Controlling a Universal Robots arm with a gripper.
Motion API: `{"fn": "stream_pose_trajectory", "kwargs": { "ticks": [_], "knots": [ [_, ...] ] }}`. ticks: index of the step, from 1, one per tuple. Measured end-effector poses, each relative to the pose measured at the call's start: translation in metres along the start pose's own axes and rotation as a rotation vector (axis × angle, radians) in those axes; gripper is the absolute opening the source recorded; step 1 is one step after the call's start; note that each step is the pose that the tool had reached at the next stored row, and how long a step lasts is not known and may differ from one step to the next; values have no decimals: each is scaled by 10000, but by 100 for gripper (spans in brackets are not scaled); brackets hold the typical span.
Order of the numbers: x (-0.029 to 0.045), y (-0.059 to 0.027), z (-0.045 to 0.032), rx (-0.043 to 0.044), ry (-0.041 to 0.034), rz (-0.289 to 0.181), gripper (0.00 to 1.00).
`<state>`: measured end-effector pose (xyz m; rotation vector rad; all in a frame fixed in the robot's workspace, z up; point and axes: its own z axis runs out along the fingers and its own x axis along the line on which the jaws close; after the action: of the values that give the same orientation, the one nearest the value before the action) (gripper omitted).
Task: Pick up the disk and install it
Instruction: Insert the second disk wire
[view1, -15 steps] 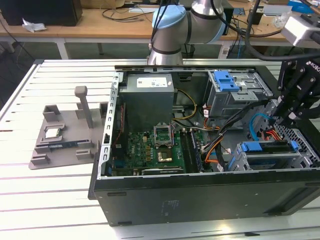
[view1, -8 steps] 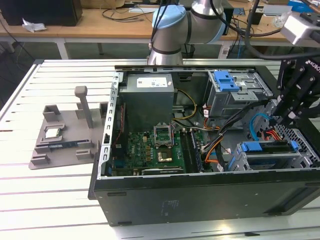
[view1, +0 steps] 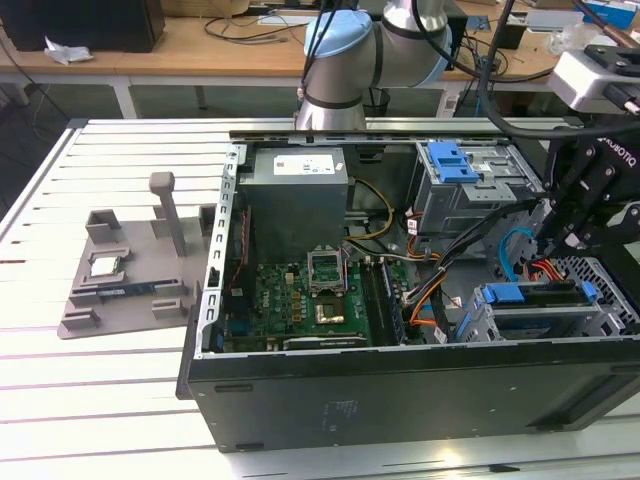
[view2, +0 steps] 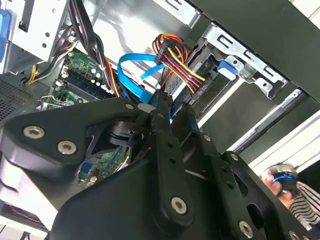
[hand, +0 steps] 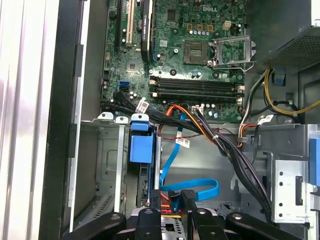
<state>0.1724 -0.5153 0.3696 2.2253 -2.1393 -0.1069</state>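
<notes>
1. Where the open computer case (view1: 400, 390) lies on its side on the slatted table (view1: 120, 400), my pincer (view1: 585, 215) hangs over the case's end at the exterior view's right.
2. The disk (view1: 540, 318) sits in the lower metal bay at that end, near the case's front wall, with its blue bracket (view1: 530, 295) along its upper edge.
3. In the first wrist view, the bracket's blue tab (hand: 141, 147) stands at the bay's opening, just beside the main board (hand: 190, 55).
4. My pincer (hand: 170, 212) is just above the disk's cabled end, close to a blue flat cable (hand: 195, 187) and a red-and-yellow wire bundle (view2: 180, 65).
5. My pincer (view2: 160, 107) is partly open, and I see nothing held in it.
6. A grey tray (view1: 110, 290) rests on the table, right beside the case, at the exterior view's left.
</notes>
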Motion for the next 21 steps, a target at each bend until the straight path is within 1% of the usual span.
{"fn": "stream_pose_trajectory", "kwargs": {
  "ticks": [1, 3, 6, 7, 8, 11, 13, 14, 17, 19, 21],
  "knots": [
    [0, 0, 0, 0, -1, 0, 29],
    [0, 0, 0, 0, -1, -1, 16],
    [10, 0, 2, 0, -2, -2, 16],
    [29, 1, 4, -3, 92, 2, 16],
    [40, 2, 7, -5, 149, 4, 16],
    [69, 1, 31, -9, 224, 2, 16],
    [78, 0, 45, -12, 307, 2, 16],
    [80, -2, 70, -15, 339, -3, 16],
    [81, -7, 129, -17, 358, -18, 16],
    [90, -11, 174, -21, 394, -31, 16],
    [102, -12, 194, -22, 416, -40, 16]
  ]
}}
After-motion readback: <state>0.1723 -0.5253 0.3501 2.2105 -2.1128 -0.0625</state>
